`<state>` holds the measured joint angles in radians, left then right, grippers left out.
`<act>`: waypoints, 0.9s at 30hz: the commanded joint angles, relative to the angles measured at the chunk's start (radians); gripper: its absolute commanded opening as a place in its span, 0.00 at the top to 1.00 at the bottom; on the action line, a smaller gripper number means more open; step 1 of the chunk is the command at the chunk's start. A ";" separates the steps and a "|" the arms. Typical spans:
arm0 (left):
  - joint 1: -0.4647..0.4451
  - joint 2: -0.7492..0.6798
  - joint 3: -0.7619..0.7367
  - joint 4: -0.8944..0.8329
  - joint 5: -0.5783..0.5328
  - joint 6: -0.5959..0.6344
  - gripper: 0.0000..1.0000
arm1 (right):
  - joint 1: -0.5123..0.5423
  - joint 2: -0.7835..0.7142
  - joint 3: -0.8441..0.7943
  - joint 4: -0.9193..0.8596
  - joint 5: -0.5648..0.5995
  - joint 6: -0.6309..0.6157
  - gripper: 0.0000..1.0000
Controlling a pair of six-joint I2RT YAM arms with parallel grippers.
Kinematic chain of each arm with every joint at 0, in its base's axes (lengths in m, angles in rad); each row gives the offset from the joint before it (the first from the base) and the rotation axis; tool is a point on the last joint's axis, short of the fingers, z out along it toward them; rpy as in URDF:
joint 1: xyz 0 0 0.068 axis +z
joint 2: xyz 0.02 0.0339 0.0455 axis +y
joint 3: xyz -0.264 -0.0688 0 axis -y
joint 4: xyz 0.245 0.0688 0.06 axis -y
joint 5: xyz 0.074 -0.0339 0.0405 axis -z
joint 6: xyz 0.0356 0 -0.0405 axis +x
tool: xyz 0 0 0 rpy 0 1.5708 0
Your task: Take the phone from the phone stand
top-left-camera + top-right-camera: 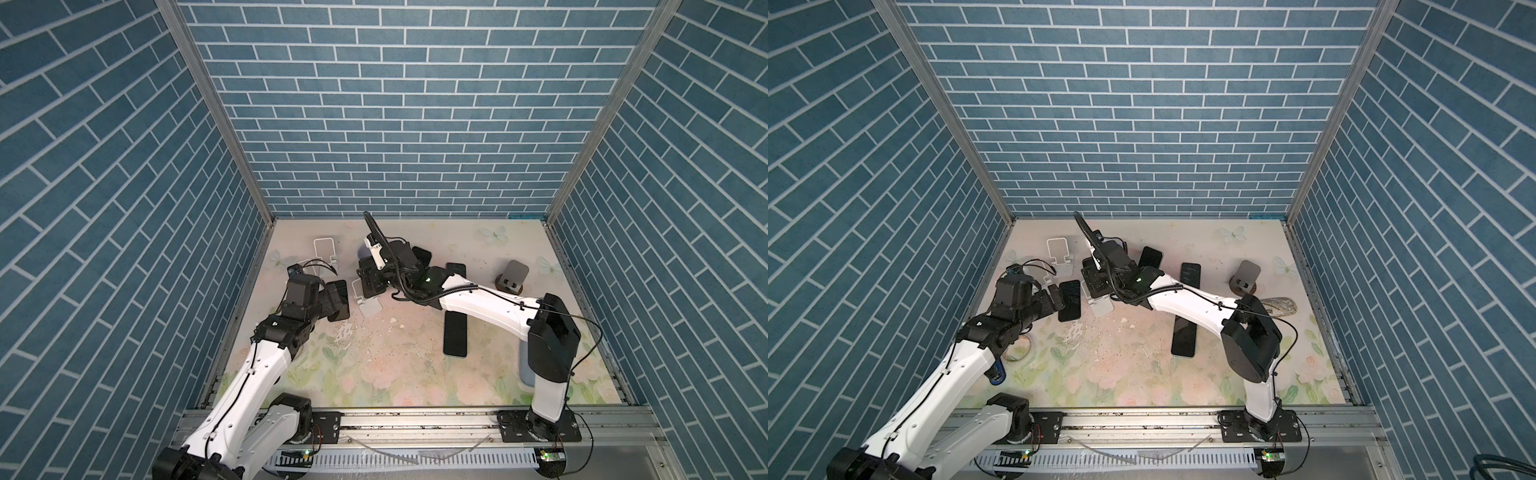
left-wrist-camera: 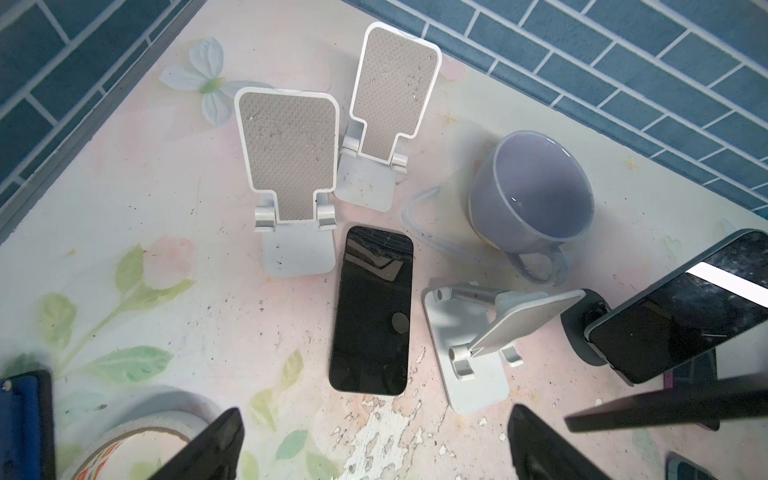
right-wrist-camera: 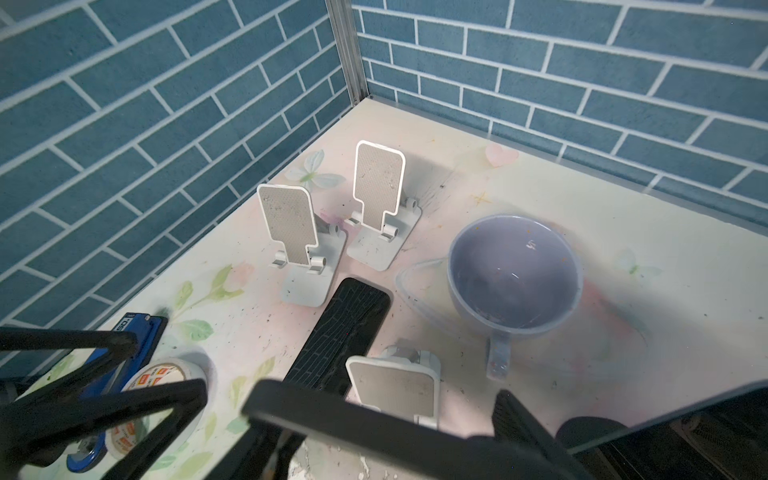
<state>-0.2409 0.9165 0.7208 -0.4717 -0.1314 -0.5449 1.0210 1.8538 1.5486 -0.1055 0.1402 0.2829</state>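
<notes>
- Closest to the near edge, right of the middle, a long phone (image 1: 456, 332) is lying flat on the bench (image 1: 395, 374), partly under the right arm.
- By the left edge, a tape roll (image 3: 166, 374) is sitting just beside a blue object (image 3: 133, 336).
- The left pincer (image 2: 374, 411) is hovering near the left edge at mid depth. It is released, with its jaws standing wide apart, and it is pointing at a flat phone (image 2: 370, 311) that is lying screen-up just ahead of it.
- Just beside that flat phone, towards the middle, a white stand (image 2: 469, 353) is standing with its plate tilted low.
- Next to it, left of the bench's middle, the phone (image 2: 673, 307) is leaning tilted on the dark stand (image 2: 579, 328).
- The right pincer (image 3: 382, 428) is hanging left of the middle, right at that phone. In the right wrist view a dark edge is spanning the gap between its fingers, but whether it is clenching on the phone cannot be told.
- Farther back, a lavender cup (image 2: 528, 195) is sitting mouth-up.
- Towards the far left corner, a nearer upright stand (image 2: 291, 166) and a farther upright stand (image 2: 390, 104) are standing side by side.
- Near the right edge, a grey stand (image 1: 513, 276) is standing well apart from the rest.
</notes>
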 commanded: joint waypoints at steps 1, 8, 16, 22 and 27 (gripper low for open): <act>-0.005 0.003 -0.014 0.013 0.014 0.014 0.00 | 0.001 -0.085 -0.068 -0.020 0.026 0.020 0.42; -0.006 -0.010 -0.015 0.022 0.044 0.021 0.00 | 0.001 -0.190 -0.191 -0.106 0.057 0.069 0.42; -0.042 0.003 0.001 0.021 0.037 0.002 0.00 | -0.003 -0.252 -0.281 -0.258 0.099 0.200 0.43; -0.162 0.051 0.046 0.015 -0.036 0.001 0.00 | -0.023 -0.263 -0.300 -0.389 0.099 0.278 0.43; -0.233 0.088 0.061 0.040 -0.060 -0.013 0.00 | -0.077 -0.254 -0.316 -0.442 0.008 0.367 0.44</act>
<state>-0.4450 0.9920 0.7517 -0.4507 -0.1528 -0.5480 0.9726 1.6360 1.2598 -0.4942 0.1875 0.5526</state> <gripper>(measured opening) 0.996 0.727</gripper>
